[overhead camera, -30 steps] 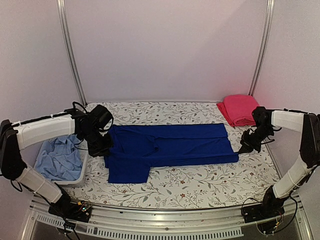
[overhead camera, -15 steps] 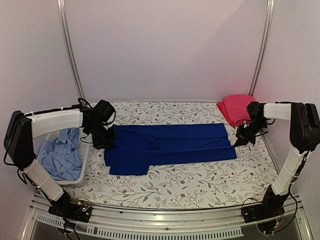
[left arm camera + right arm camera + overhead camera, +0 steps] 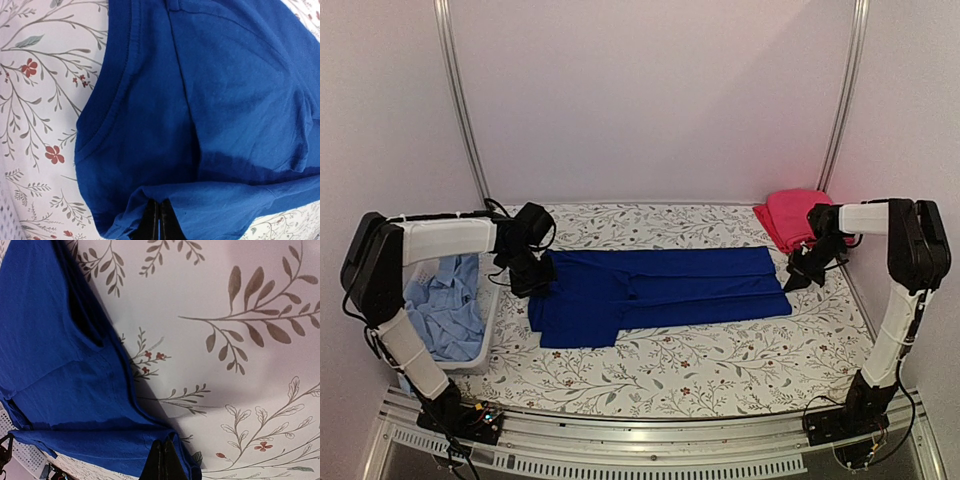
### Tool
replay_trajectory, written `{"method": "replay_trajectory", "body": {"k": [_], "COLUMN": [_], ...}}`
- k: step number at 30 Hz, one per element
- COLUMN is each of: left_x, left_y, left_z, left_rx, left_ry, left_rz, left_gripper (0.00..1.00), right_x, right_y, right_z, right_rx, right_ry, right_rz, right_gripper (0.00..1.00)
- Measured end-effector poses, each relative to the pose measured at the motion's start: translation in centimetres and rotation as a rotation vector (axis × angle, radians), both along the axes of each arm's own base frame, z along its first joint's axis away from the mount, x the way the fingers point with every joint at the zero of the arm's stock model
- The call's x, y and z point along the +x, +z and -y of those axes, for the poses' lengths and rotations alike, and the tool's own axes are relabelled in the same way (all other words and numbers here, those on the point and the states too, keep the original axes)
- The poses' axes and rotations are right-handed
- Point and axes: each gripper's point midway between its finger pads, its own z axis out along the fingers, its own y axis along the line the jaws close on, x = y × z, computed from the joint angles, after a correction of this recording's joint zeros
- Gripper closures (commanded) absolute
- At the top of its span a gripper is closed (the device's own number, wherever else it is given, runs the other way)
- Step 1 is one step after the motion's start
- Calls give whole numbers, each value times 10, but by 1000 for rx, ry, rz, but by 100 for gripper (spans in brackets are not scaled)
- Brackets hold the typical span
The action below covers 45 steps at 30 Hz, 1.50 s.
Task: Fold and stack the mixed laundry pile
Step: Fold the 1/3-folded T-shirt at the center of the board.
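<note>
Lengthwise, the royal-blue shirt (image 3: 660, 290) lies flat on the floral table cover (image 3: 720, 372). Its long axis runs straight from one gripper to the other, so each arm is nearest to its own end. Outboard of the left arm's fingers, the light-blue shirt (image 3: 440, 312) sits in the white basket (image 3: 486, 335). Just behind the right arm's fingers rests the folded red-pink garment (image 3: 798, 218). The left gripper (image 3: 527, 282) is pressed together on cloth at the neck end, and the right gripper (image 3: 800, 276) pinches the opposite edge. The next fold likely needs both ends carried together across that axis.
</note>
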Motion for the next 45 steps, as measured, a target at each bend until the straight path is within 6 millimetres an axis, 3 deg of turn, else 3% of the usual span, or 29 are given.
{"method": "replay_trajectory", "body": {"k": [10, 13, 15, 18, 20, 23, 26, 29, 32, 38, 42, 45], "left_x": [9, 10, 12, 15, 19, 27, 39, 35, 10, -61, -90, -107], "left_y": [-13, -13, -13, -12, -7, 10, 38, 50, 45, 16, -2, -18], "left_z": [-5, -4, -4, -3, -2, 7, 29, 55, 65, 31, 15, 6], "left_rx": [15, 13, 12, 13, 9, -14, -42, -67, -121, -155, -153, -137], "left_ry": [-3, -3, -8, -15, -27, -86, -166, -221, -227, -116, -56, -18], "left_rz": [-10, -6, 1, 14, 40, 106, 198, 231, 203, 63, -12, -73], "left_gripper": [100, 100, 94, 77, 66, 55, 55, 56, 56, 55, 56, 56], "right_x": [8, 11, 11, 14, 17, 21, 25, 22, 14, -17, -48, -64], "right_y": [-4, -3, -2, 0, 3, 15, 42, 68, 80, 88, 86, 77], "right_z": [0, -1, -1, -1, -1, -3, -12, -23, -45, -132, -190, -220], "right_rx": [2, 6, 7, 4, 2, 15, 60, 122, 197, 342, 419, 450], "right_ry": [1, 2, 4, 13, 22, 41, 81, 119, 181, 413, 576, 658], "right_rz": [1, 12, 14, 25, 40, 81, 171, 251, 286, 292, 269, 236], "right_gripper": [99, 78, 68, 50, 46, 41, 42, 43, 43, 43, 45, 46]}}
